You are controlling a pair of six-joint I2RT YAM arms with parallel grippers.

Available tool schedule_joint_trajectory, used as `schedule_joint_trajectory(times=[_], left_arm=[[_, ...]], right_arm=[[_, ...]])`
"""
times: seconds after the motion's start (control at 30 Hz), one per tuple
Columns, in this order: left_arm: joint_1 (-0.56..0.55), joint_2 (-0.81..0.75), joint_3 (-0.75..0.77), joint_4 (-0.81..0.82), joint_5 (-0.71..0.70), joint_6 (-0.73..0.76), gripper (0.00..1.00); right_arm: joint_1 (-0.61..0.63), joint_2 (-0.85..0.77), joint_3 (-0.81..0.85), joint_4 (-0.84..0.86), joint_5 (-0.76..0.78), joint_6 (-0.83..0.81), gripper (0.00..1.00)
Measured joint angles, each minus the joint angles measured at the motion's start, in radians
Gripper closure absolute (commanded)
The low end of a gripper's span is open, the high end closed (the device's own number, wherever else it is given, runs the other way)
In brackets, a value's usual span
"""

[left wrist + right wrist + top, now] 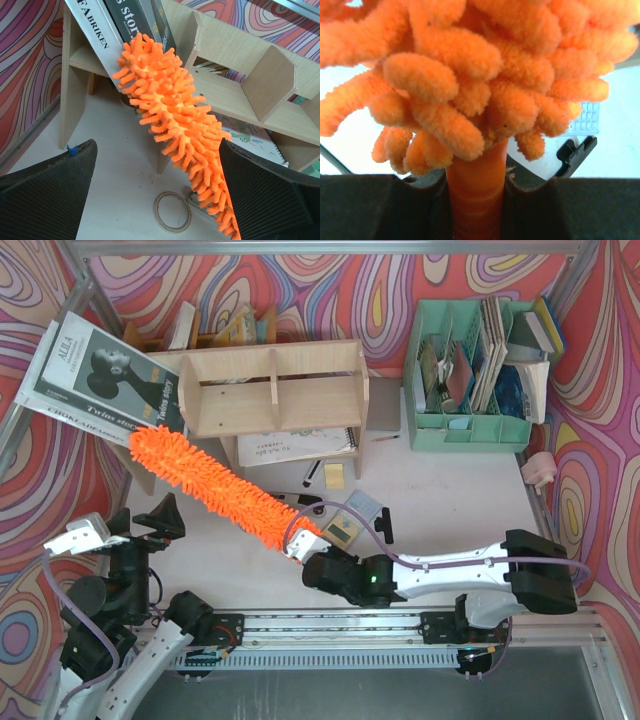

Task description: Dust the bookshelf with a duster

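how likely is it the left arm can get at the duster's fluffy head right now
Probably yes: the left end effector is open, and the duster lies just ahead of its fingers with nothing in between. The right end effector grips the handle.

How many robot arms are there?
2. The left arm is at the near left, with the left gripper open. The right arm reaches in from the near right, with the right gripper shut on the duster.

Bright orange duster (215, 483), pale plywood bookshelf (275, 390), mint-green organiser (470, 430), swirling multicoloured psychedelic backdrop (330, 295).
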Motion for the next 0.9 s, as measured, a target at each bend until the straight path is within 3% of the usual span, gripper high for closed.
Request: schedule_joint_trajectory(times=[0.4,0.9], left_arm=[[0.000,-0.010,0.000,0.000,-0.019,0.001,0.02],[0.000,-0.010,-0.005,0.001,-0.027,0.005,0.02]], right_arm=[[0.034,-0.031,0.048,0.166,-0.048,-0.070,1.00],[0.034,0.269,0.477,0.179,-0.060,-0.035,1.00]])
